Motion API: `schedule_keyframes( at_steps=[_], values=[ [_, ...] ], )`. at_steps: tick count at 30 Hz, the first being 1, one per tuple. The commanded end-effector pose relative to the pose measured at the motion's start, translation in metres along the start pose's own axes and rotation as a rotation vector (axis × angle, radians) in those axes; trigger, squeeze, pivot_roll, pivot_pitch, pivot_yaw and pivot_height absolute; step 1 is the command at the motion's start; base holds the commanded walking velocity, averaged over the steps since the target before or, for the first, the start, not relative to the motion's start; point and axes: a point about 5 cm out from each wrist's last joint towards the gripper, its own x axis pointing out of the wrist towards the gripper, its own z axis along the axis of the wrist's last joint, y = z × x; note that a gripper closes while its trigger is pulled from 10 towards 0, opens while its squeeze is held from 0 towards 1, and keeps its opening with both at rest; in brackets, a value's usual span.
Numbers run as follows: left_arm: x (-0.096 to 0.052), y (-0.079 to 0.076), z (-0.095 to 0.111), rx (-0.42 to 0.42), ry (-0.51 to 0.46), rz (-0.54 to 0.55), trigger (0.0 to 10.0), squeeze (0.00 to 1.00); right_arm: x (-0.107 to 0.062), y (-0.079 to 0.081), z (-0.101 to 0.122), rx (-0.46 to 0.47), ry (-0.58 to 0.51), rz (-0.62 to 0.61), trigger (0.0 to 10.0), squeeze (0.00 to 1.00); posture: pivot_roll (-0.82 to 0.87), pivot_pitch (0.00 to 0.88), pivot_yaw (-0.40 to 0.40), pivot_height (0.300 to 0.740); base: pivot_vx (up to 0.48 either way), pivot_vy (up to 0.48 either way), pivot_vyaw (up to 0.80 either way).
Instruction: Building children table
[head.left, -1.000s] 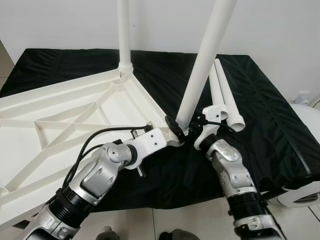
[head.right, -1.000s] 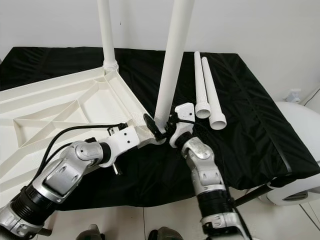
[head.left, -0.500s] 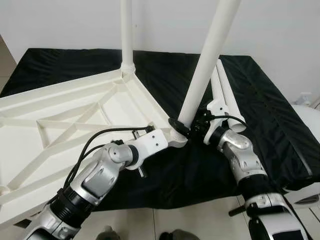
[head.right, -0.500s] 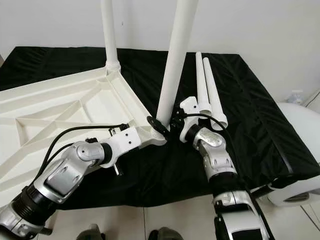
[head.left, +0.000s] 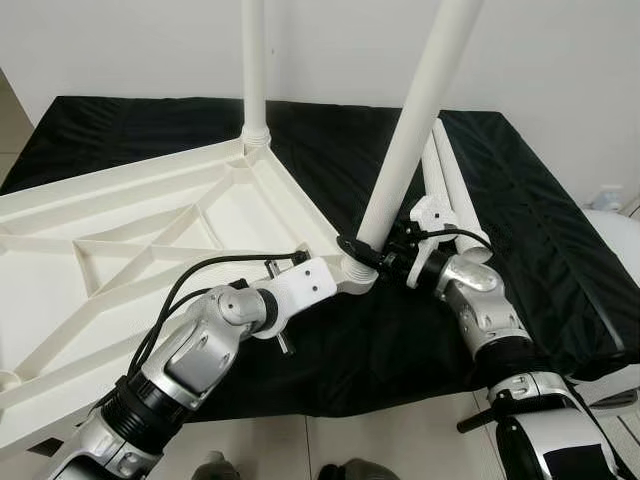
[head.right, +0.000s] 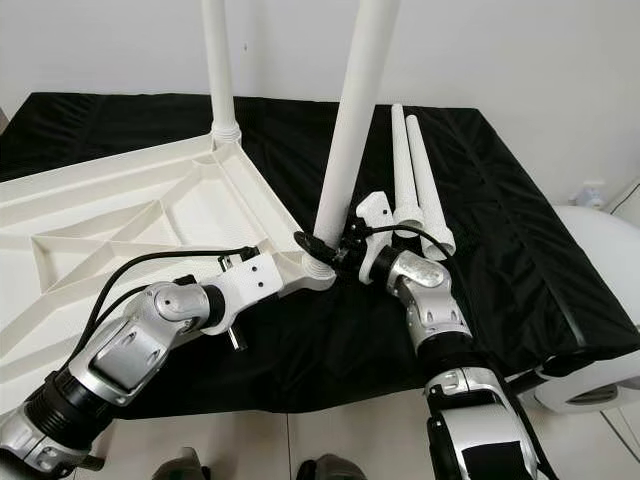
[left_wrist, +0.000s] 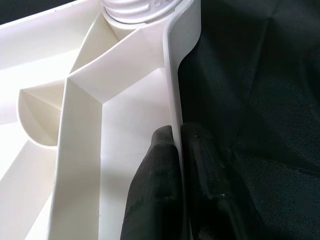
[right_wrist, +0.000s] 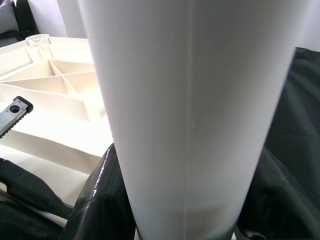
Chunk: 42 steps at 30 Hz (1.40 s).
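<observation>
The white table top (head.left: 150, 230) lies upside down on a black cloth, ribs facing up. One white leg (head.left: 254, 70) stands upright in its far corner. A second white leg (head.left: 415, 120) leans in the near corner socket (head.right: 318, 262). My right gripper (head.left: 372, 258) is shut on this leg's base, its black fingers (right_wrist: 107, 200) wrapped around the tube (right_wrist: 190, 110). My left gripper (left_wrist: 179, 165) is shut on the table top's thin rim (left_wrist: 175, 90) beside that corner.
Two loose white legs (head.left: 450, 190) lie side by side on the black cloth (head.left: 540, 250) to the right of the held leg. A white rounded object (head.right: 600, 370) sits off the cloth's right edge. Tiled floor lies below.
My right arm swung outward to the right while staying shut on the leg's base. The leg still leans in the corner. The left gripper kept its hold.
</observation>
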Motion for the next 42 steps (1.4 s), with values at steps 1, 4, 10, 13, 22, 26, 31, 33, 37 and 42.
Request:
schedule_keyframes(
  at_steps=[1,4,10,13,22,26,31,33,37,42],
  values=[
    [0.0,0.0,0.002,0.042,0.003,0.016,10.0,0.0,-0.007,-0.007,-0.004,0.004,0.019,-0.034,0.0,0.0,0.04,0.0,-0.07,0.74,0.0,0.0,0.0],
    [0.001,0.0,0.003,0.042,0.002,0.016,10.0,0.0,-0.009,-0.007,-0.005,0.002,0.022,-0.043,4.1,0.0,0.04,0.0,-0.07,0.74,0.0,0.0,0.0],
    [0.0,0.0,0.003,0.038,0.002,0.017,10.0,0.0,-0.009,-0.007,-0.005,-0.002,0.016,-0.07,10.0,0.0,0.04,0.0,-0.072,0.74,0.0,0.0,0.0],
    [0.0,-0.001,0.003,0.035,0.002,0.018,10.0,0.0,-0.008,-0.005,-0.004,0.002,0.004,-0.074,10.0,0.0,0.04,0.0,-0.074,0.74,0.0,0.0,0.0],
    [-0.001,0.0,0.002,0.026,0.006,0.025,10.0,0.0,0.002,0.017,-0.003,0.037,-0.058,-0.127,10.0,0.0,0.05,0.0,-0.08,0.74,0.0,0.0,0.0],
    [-0.001,0.001,0.001,0.025,0.006,0.027,10.0,0.0,0.004,0.02,-0.003,0.044,-0.069,-0.134,10.0,0.0,0.05,0.0,-0.079,0.74,0.0,0.0,0.0],
    [-0.002,0.001,0.001,0.024,0.007,0.03,10.0,0.0,0.016,0.032,0.005,0.059,-0.114,-0.23,10.0,0.0,0.05,0.0,-0.078,0.74,0.0,0.0,0.0],
    [-0.002,0.001,0.001,0.024,0.008,0.03,10.0,0.0,0.018,0.034,0.006,0.068,-0.121,-0.252,10.0,0.0,0.05,0.0,-0.078,0.74,0.0,0.0,0.0],
    [-0.002,0.002,0.001,0.023,0.007,0.033,10.0,0.0,0.025,0.039,0.01,0.077,-0.131,-0.313,10.0,0.0,0.05,0.0,-0.08,0.74,0.0,0.0,0.0],
    [-0.002,0.003,0.001,0.022,0.006,0.036,10.0,0.0,0.032,0.049,0.013,0.104,-0.143,-0.359,10.0,0.0,0.05,0.0,-0.081,0.74,0.0,0.0,0.0]
  ],
)
